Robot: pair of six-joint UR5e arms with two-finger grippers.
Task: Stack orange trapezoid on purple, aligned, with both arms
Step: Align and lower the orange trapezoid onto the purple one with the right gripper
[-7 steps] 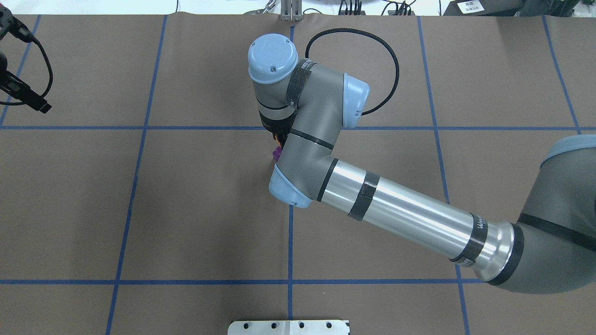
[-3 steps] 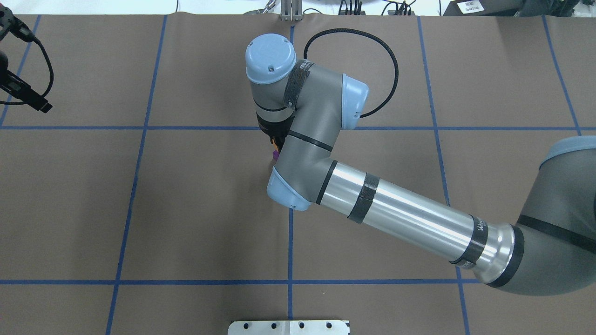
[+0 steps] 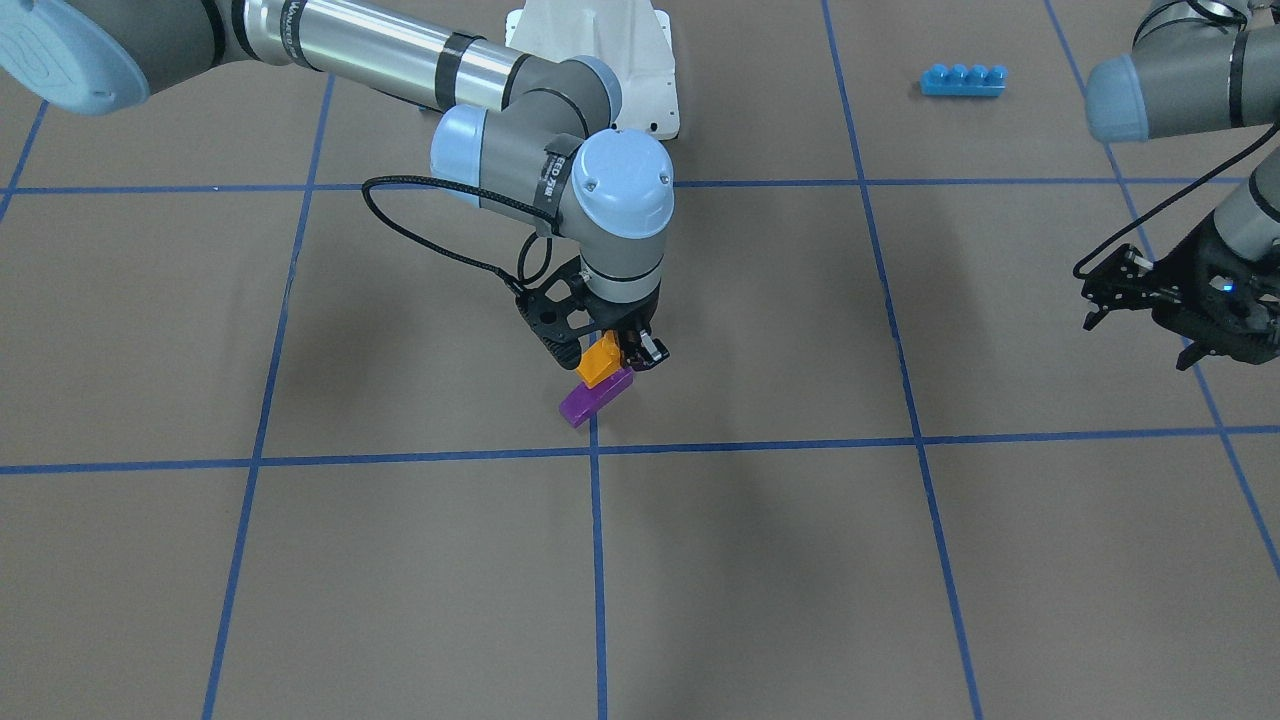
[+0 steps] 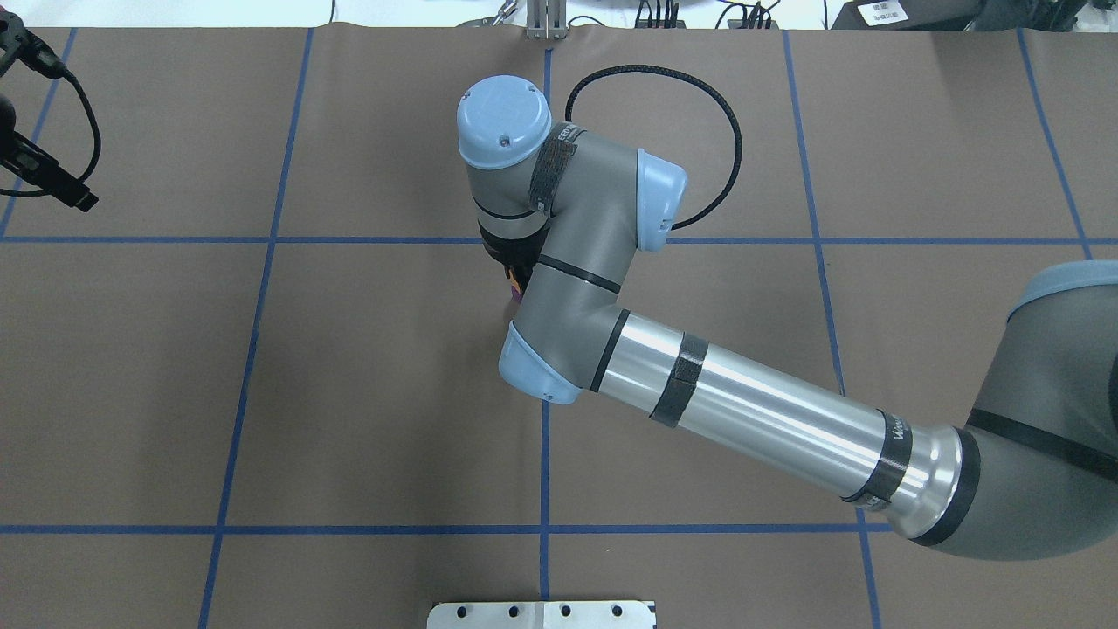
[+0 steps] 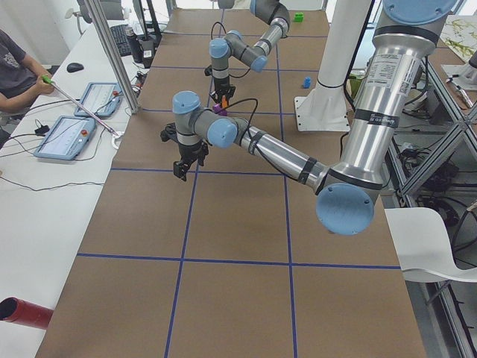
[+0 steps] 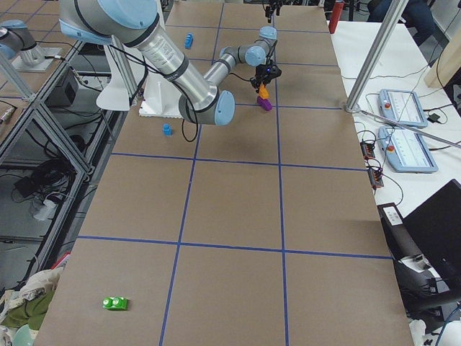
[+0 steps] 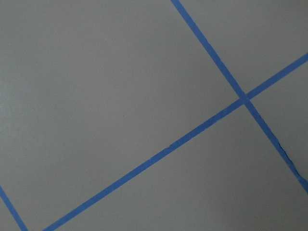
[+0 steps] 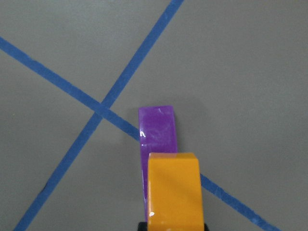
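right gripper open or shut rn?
Shut: the right gripper has the orange trapezoid clamped between its jaws, over the purple. Seated or not, cannot tell.

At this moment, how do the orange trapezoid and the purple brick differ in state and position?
The orange trapezoid is clamped in the right gripper; the purple brick is under the orange, off the table. Orange sits above, over one end of purple; purple's other end sticks out uncovered. Whether they touch is unclear. Both are glossy and lie along nearly the same line.
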